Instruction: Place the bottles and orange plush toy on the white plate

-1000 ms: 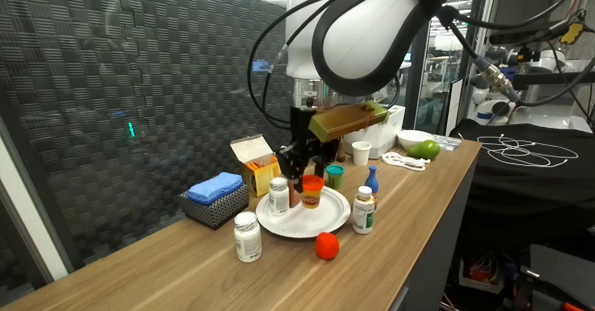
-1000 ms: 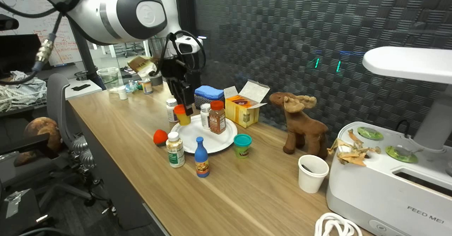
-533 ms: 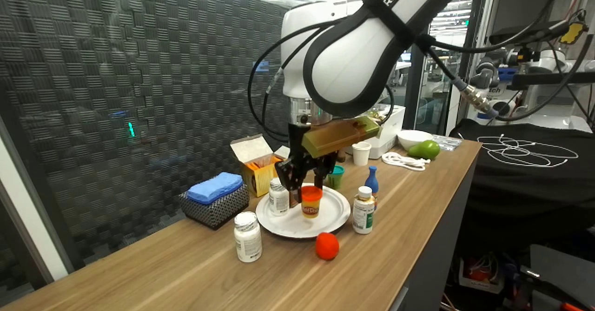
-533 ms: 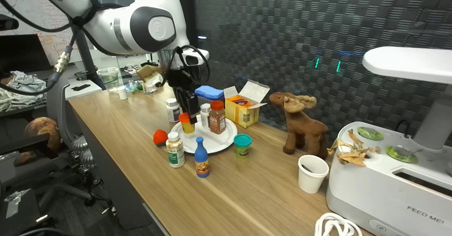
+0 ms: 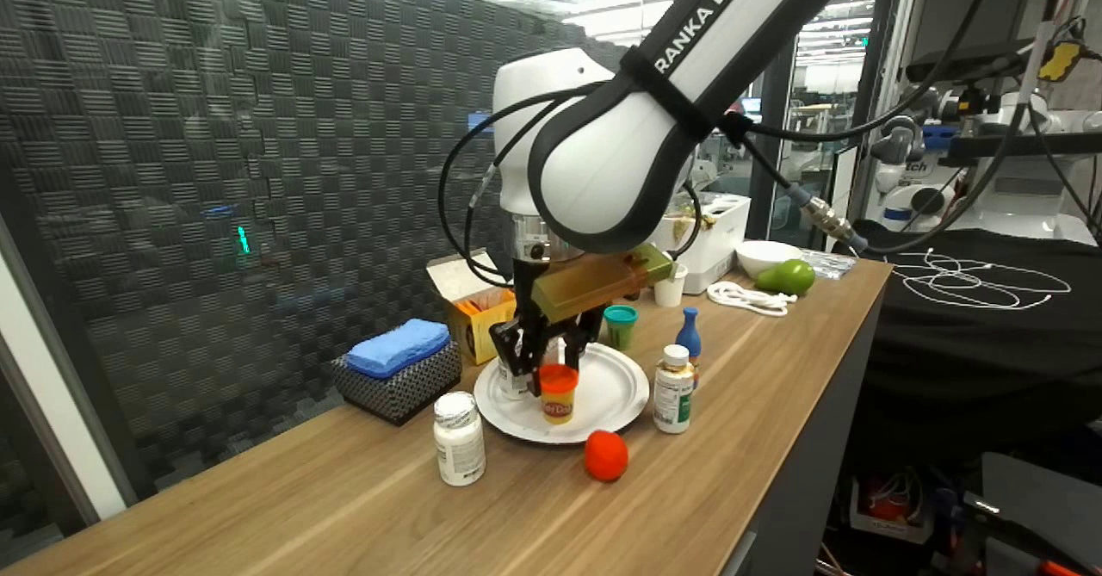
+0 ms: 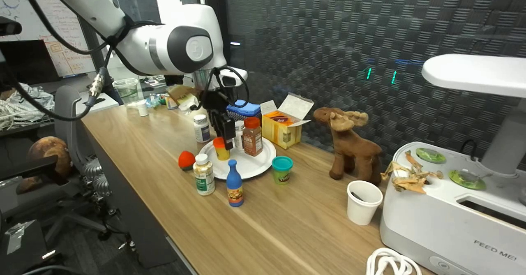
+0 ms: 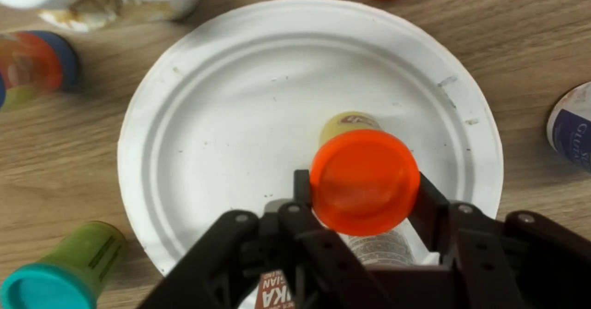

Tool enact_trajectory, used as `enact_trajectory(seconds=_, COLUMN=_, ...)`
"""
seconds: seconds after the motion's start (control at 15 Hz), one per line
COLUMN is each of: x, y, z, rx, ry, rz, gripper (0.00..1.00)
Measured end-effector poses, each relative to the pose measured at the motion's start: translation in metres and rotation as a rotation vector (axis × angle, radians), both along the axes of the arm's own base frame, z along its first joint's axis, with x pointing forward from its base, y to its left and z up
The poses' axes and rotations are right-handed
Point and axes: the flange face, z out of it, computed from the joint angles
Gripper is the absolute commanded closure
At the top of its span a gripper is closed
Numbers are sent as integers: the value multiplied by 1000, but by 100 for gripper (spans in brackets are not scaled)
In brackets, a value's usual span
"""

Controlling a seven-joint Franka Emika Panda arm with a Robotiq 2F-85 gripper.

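Claw (image 7: 364,191): partway closed, pinching the orange-lidded tub (image 5: 558,393) with one finger against each side of the lid; could slip on a hold this high, or pull the lid off the body.
Orange-lidded tub: near upright, within the outline of the white plate (image 7: 231,106); resting on it or just above, cannot tell. Could tip on too early a release, or jam into the plate on too long a descent.
Inner white bottle (image 6: 239,132): upright on the plate, close beside the claw, touching or apart unclear; might topple from sideways drift.
Red-capped bottle (image 6: 252,137): upright nearby, also on the plate; exposed to a bump from fingers spreading wide.
White plate: looks thin and light; could skid or tilt under pressure near the rim, upsetting everything aboard.
Orange plush toy (image 5: 606,455): off the plate, on the bench (image 5: 344,507), just outside the rim; roundish, so likely to roll toward the bench edge after a nudge.
Outer white bottle (image 5: 460,440) and green-labelled bottle (image 5: 673,391): both off the plate, yet to be placed; at risk from a low sideways swing, and later from a crowded set-down.
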Motion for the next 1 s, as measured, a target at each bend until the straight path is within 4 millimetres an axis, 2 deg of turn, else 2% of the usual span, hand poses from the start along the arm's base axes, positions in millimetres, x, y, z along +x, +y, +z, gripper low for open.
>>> enact_trajectory(seconds=0.4, x=11, y=14, z=0, rx=-12, ry=-21, rz=-30, gripper=72)
enact_trajectory(seconds=0.87, x=17, y=21, z=0, rx=-10, ry=-34, rz=-62, gripper=72)
enact_trajectory(seconds=0.93, x=17, y=22, z=0, rx=-9, ry=-35, rz=-64, gripper=22)
enact_trajectory(seconds=1.0, x=18, y=22, z=0, rx=-9, ry=-36, rz=-63, gripper=21)
